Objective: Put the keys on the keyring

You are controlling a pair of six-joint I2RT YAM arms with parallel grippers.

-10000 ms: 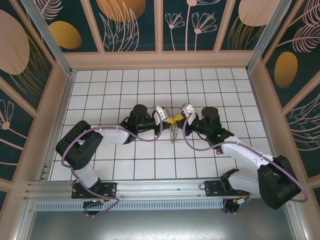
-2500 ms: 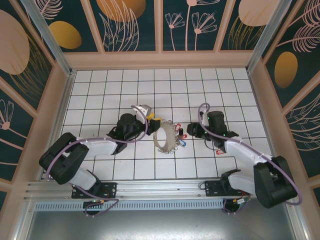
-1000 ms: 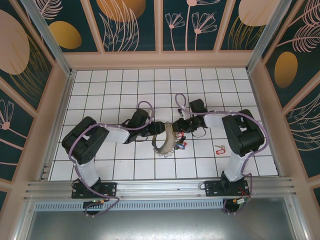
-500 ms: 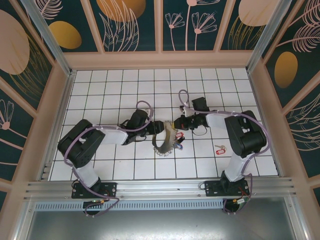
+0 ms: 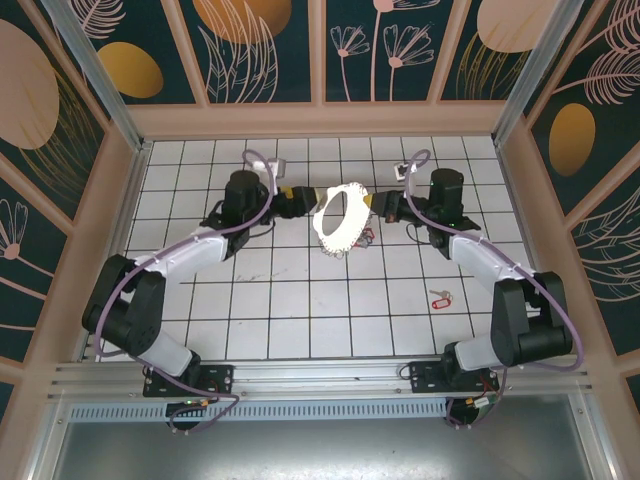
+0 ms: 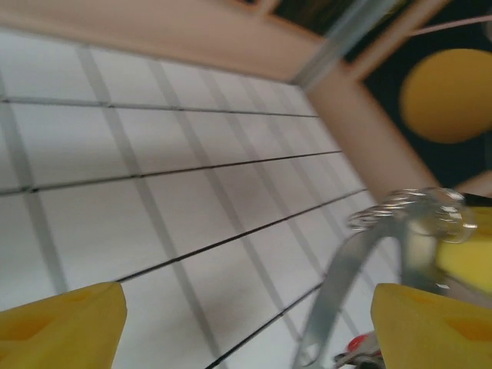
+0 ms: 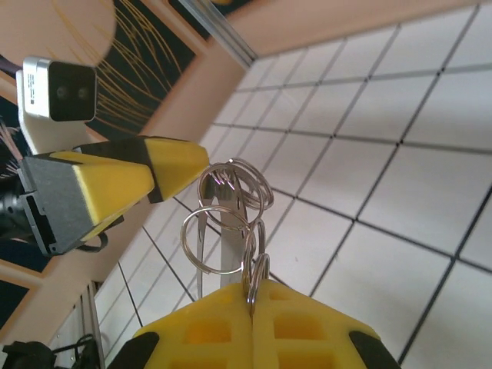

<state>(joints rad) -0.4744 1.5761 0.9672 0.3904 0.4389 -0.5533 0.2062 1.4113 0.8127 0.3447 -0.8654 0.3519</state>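
Observation:
The keyring [image 5: 322, 225], a thin silvery hoop fringed with wire loops, hangs tilted above the tiles between both grippers. My right gripper [image 5: 378, 206] [image 7: 252, 296] is shut on one of the wire loops at the keyring's [image 7: 229, 244] rim. My left gripper [image 5: 300, 200] [image 6: 246, 311] stands wide open, and the keyring's band [image 6: 347, 278] passes close to its right finger [image 6: 434, 327] without being clamped. Keys [image 5: 364, 238] with red tags dangle from the hoop's lower edge; a red tag [image 6: 355, 344] shows blurred. Another key with a red tag [image 5: 438, 297] lies loose on the floor.
White tiled floor [image 5: 250, 300] inside a walled pen; the back wall [image 5: 320, 120] is a few tiles behind the grippers. The left gripper's yellow finger [image 7: 134, 181] and its camera [image 7: 58, 92] hang just beyond the loops in the right wrist view.
The keyring has risen off the floor and moved toward the back wall with both arms. The right gripper has shut on it; the left gripper has opened wide.

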